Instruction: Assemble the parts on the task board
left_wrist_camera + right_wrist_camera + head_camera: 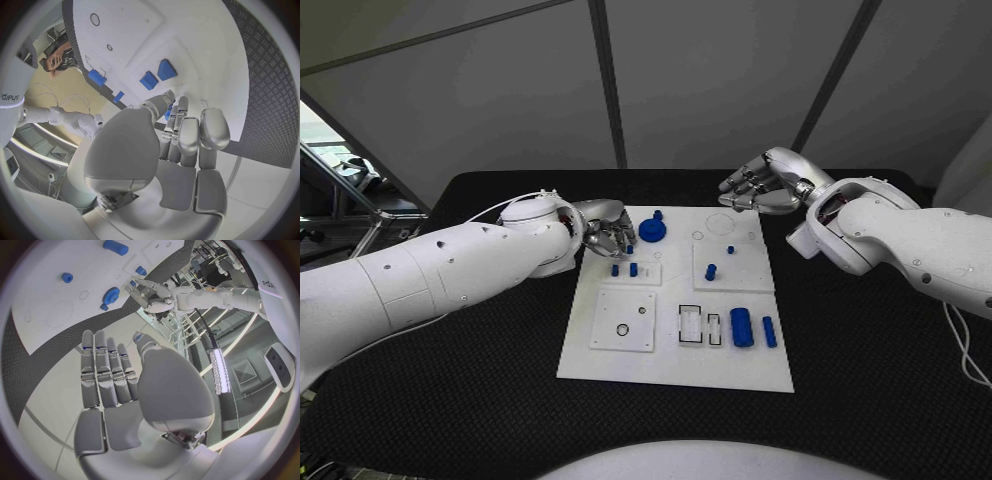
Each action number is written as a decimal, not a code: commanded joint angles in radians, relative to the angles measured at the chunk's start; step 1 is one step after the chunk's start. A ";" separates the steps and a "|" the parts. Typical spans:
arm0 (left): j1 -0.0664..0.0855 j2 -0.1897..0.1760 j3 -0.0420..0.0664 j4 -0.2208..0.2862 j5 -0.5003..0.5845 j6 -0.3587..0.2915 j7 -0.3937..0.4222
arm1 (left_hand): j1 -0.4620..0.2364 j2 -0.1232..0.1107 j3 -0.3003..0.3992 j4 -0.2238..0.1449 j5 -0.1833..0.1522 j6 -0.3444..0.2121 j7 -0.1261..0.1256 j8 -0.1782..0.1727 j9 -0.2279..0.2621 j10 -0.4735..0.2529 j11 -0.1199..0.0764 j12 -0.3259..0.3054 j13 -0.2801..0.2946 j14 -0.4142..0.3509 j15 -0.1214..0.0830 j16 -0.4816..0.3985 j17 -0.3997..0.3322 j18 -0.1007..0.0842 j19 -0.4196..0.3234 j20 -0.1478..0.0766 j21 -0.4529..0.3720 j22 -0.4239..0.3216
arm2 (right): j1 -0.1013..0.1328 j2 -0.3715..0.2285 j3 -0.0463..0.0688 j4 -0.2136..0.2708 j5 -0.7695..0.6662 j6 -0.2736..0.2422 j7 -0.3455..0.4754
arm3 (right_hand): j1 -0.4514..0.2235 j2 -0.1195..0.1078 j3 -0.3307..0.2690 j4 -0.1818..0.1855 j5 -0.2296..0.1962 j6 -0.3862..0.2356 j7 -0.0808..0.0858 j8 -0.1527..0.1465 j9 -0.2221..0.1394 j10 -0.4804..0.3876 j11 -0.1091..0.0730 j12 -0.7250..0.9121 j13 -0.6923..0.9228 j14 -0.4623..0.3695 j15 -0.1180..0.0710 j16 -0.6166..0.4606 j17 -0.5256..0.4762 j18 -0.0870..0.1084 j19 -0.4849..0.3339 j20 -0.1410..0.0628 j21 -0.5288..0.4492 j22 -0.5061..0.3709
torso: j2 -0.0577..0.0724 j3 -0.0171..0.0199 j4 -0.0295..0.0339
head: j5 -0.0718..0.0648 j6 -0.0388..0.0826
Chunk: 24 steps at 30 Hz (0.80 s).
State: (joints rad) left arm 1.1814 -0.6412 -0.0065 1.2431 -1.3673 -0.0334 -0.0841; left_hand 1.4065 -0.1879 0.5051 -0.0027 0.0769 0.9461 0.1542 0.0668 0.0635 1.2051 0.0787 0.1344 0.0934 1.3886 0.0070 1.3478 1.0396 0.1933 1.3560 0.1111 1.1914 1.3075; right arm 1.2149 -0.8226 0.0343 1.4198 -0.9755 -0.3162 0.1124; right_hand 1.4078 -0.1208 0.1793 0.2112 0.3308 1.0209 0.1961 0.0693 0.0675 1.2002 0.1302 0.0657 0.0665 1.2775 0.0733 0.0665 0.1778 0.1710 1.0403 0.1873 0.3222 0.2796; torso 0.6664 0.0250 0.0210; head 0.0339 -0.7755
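Hovering at the task board's (678, 355) left edge, the left robot hand (606, 232) has its fingers curled downward; whether anything sits between them I cannot tell, though the left wrist view shows a sliver of blue near the fingertips (167, 97). Just ahead of that hand stand two small blue pegs (625, 270), and beside it toward the board's middle sits a blue gear-like knob (653, 232). The right robot hand (762, 185) hangs over the dark tabletop (459, 400) beyond the board's far corner, fingers loosely bent and apart, holding nothing. Well away from both hands, toward the near end, lie a blue cylinder (741, 327) and a thinner blue pin (769, 331). These parts look like rigid, light plastic, smooth enough to slip or roll; I would judge a fingertip pinch across each peg's sides, near its top, the safest hold.
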 commanded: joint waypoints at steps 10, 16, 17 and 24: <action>0.001 -0.048 0.039 0.027 0.017 -0.011 -0.012 | -0.019 -0.009 -0.009 0.005 -0.001 -0.043 -0.001 -0.004 0.001 0.001 0.001 -0.016 0.003 -0.009 0.000 -0.002 -0.024 -0.098 -0.005 -0.001 -0.024 0.046 | 0.002 -0.013 0.001 -0.010 -0.196 0.070 -0.102 | 0.038 0.008 0.008 -0.063 -0.036 0.015 -0.019 0.010 0.003 -0.008 -0.031 0.029 0.001 0.231 -0.057 0.125 0.071 0.013 0.177 -0.068 0.111 0.060 | -0.001 -0.0002 -0.0002 | 0.001 0.003; 0.001 -0.119 0.071 0.064 0.151 -0.058 0.005 | -0.017 -0.003 -0.010 0.006 0.000 0.009 0.003 0.022 0.010 0.001 0.007 -0.018 0.007 -0.022 0.005 -0.013 -0.055 -0.092 -0.021 0.002 -0.056 0.031 | -0.004 -0.027 0.000 0.000 -0.392 0.092 -0.153 | 0.053 0.001 0.060 -0.089 -0.052 0.058 -0.046 0.013 0.002 0.054 -0.055 0.043 0.004 0.233 -0.089 0.398 0.222 -0.010 0.230 -0.103 0.359 0.285 | -0.003 0.0018 -0.0012 | -0.008 0.010; 0.002 -0.131 0.074 0.070 0.186 -0.071 0.012 | -0.018 -0.003 -0.010 0.006 0.000 0.023 0.004 0.028 0.012 -0.002 0.009 -0.018 0.007 -0.041 0.007 -0.032 -0.096 -0.085 -0.041 0.003 -0.091 0.013 | -0.005 -0.028 0.000 0.002 -0.420 0.093 -0.158 | 0.049 0.000 0.068 -0.089 -0.053 0.064 -0.050 0.013 0.002 0.059 -0.055 0.042 0.005 0.227 -0.091 0.438 0.244 -0.017 0.241 -0.105 0.424 0.351 | -0.003 0.0018 -0.0012 | -0.008 0.010; 0.004 -0.213 0.082 0.109 0.596 -0.126 0.088 | -0.042 -0.003 -0.040 0.011 0.009 0.108 -0.010 0.072 0.020 0.040 -0.015 0.104 0.073 -0.116 -0.008 -0.095 -0.206 -0.049 -0.145 -0.005 -0.279 -0.084 | -0.026 -0.028 -0.002 0.024 -0.617 0.101 -0.196 | 0.023 -0.030 0.105 -0.097 -0.068 0.072 -0.051 0.002 0.002 0.041 -0.060 0.021 0.007 0.212 -0.087 0.600 0.344 -0.054 0.263 -0.103 0.719 0.665 | -0.004 0.0000 0.0016 | -0.037 0.016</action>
State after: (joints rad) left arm 1.1833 -0.8492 0.0744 1.3435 -1.0417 -0.1071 -0.0592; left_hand 1.3716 -0.1911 0.4692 0.0080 0.0815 1.0473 0.1430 0.1335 0.0833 1.2449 0.0678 0.2222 0.1570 1.2710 0.0068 1.2491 0.8306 0.1937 1.2122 0.1107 0.9197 1.2280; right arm 1.1914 -0.8519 0.0330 1.4356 -1.4344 -0.2380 -0.0415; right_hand 1.4314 -0.1446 0.2799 0.1140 0.2666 1.0908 0.1445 0.0745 0.0701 1.2501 0.0694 0.0889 0.0729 1.4666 -0.0130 0.6574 0.5158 0.1234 1.3046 0.0801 1.0296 0.9316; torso 0.6619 0.0262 0.0209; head 0.0044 -0.7622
